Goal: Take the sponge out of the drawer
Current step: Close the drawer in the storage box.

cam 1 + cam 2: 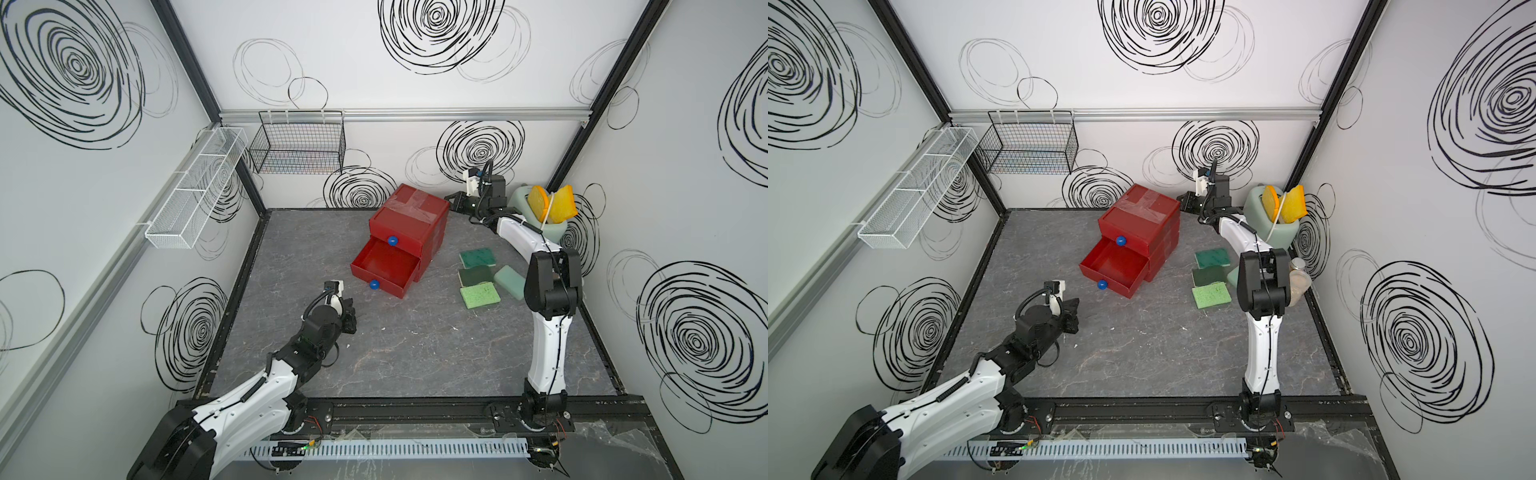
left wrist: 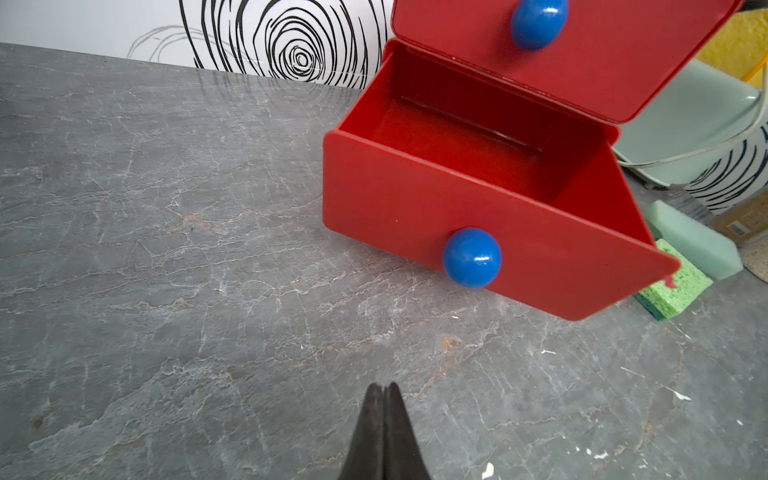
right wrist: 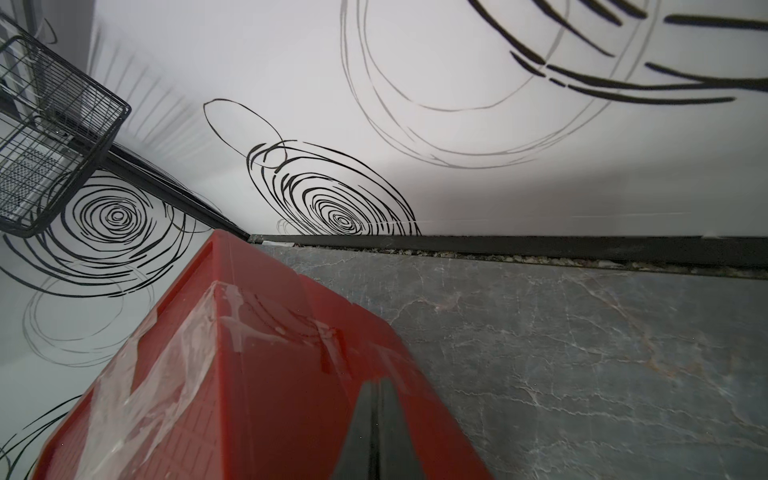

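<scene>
The red drawer unit [image 1: 409, 220] stands at the back middle of the table. Its lower drawer [image 1: 384, 266] [image 2: 478, 137] is pulled out, and nothing shows inside it. Several green sponges lie on the table right of the unit, among them a light green sponge [image 1: 480, 296] [image 2: 673, 291] and a pale mint one [image 1: 509, 280]. My left gripper [image 1: 351, 303] [image 2: 383, 386] is shut and empty, low over the table in front of the drawer's blue knob [image 2: 471, 257]. My right gripper [image 1: 449, 197] [image 3: 376, 382] is shut and empty at the unit's back right corner.
A mint holder [image 1: 555, 230] with yellow sponges [image 1: 552, 203] stands in the back right corner behind the right arm. A bottle [image 1: 1298, 282] lies by the right wall. A black wire basket [image 1: 299, 143] and a white mesh shelf [image 1: 195, 191] hang on the walls.
</scene>
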